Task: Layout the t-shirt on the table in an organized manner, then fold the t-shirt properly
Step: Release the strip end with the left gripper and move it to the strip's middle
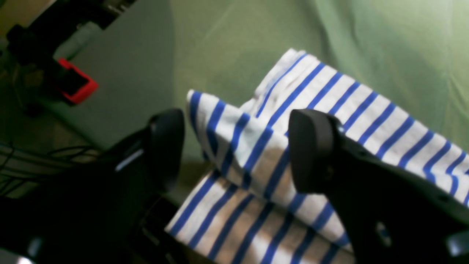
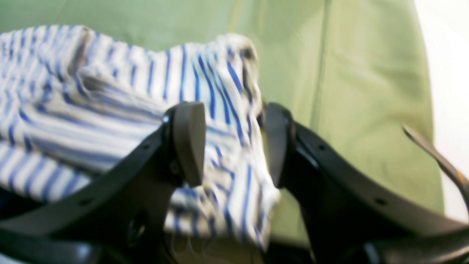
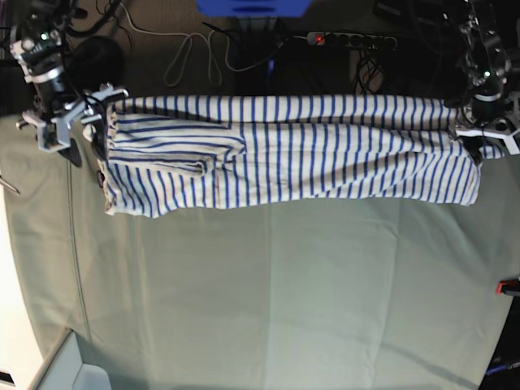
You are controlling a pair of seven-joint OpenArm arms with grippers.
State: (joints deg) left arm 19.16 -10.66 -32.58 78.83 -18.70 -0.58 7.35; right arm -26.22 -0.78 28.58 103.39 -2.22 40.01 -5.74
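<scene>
**Long fold laid down, cross folds still to come**

Folded once lengthwise: t-shirt [image 3: 284, 154] lying as a narrow striped band along the far edge of the counter [image 3: 268, 292]. Long axis running side to side in the base view, stripes crossing it. Left fingers [image 1: 234, 150] spread wide over one end, pinching nothing; right fingers [image 2: 231, 145] parted, cloth loose between them. Remaining, by judgement: shortening the band with cross folds.

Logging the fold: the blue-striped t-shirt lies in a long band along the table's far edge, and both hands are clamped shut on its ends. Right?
Not quite. The t-shirt lies as described on the table, but both wrist views show the left hand and right hand open.
</scene>
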